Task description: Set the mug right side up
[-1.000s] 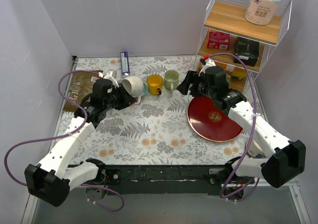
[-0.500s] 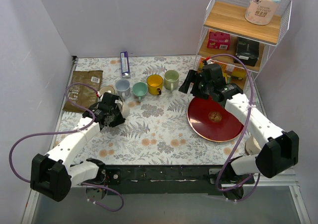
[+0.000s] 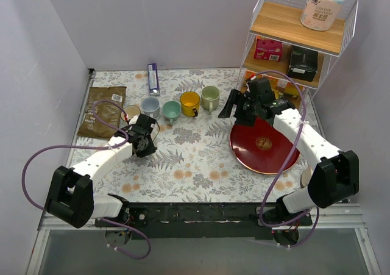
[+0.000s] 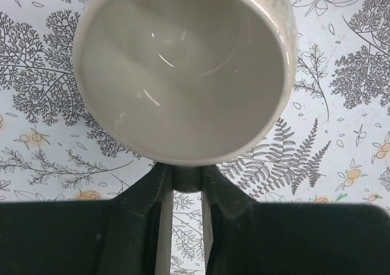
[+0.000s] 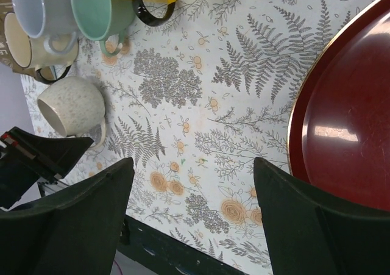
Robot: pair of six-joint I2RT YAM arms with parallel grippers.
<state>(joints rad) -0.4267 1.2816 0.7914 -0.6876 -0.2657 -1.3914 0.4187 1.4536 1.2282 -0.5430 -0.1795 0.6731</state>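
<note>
Left white-and-black arm [image 3: 100,160]: low, stretched forward from its base, wrist near the table. Left black two-finger gripper [image 4: 183,178]: jaws drawn narrow, pinched on the handle side of the speckled white ceramic mug [image 4: 183,67]. Right white-and-black arm [image 3: 308,141]: reaching forward, then angled inward to the left, wrist raised. Right black two-finger gripper [image 5: 192,217]: jaws spread wide, nothing between them, pointing down.
</note>
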